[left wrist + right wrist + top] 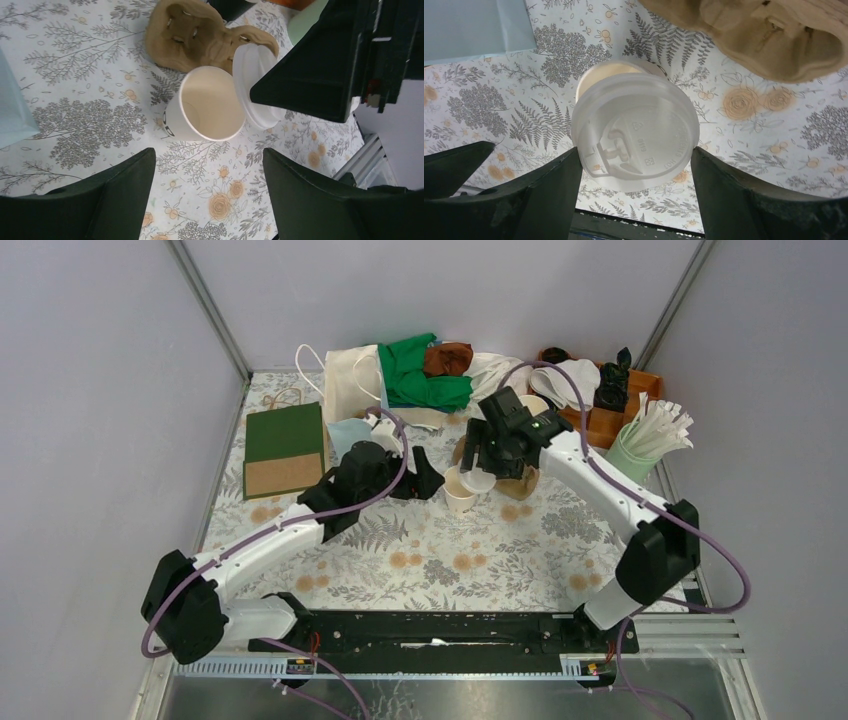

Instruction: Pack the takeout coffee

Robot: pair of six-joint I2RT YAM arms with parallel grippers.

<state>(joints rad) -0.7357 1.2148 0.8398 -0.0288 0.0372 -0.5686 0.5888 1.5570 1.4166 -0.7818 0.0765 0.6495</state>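
From above, the right gripper (482, 470) pinches a white plastic lid (477, 480) just over the pale paper cup (459, 492). The left gripper (424, 483) stands close beside this cup. In the left wrist view its jaws are wide apart and hold nothing; ahead of them is the open cup, smooth inside, and behind it the rough brown pulp tray (190, 35). In the right wrist view both fingers (549, 190) press the round lid's rim, with the cup partly hidden under it.

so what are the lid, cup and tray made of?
The lid looks like thin plastic: translucent white with embossed markings. The paper cup seems to be coated paperboard: smooth cream inside, rolled rim. The cup tray is probably moulded pulp: brown, rough, fibrous.
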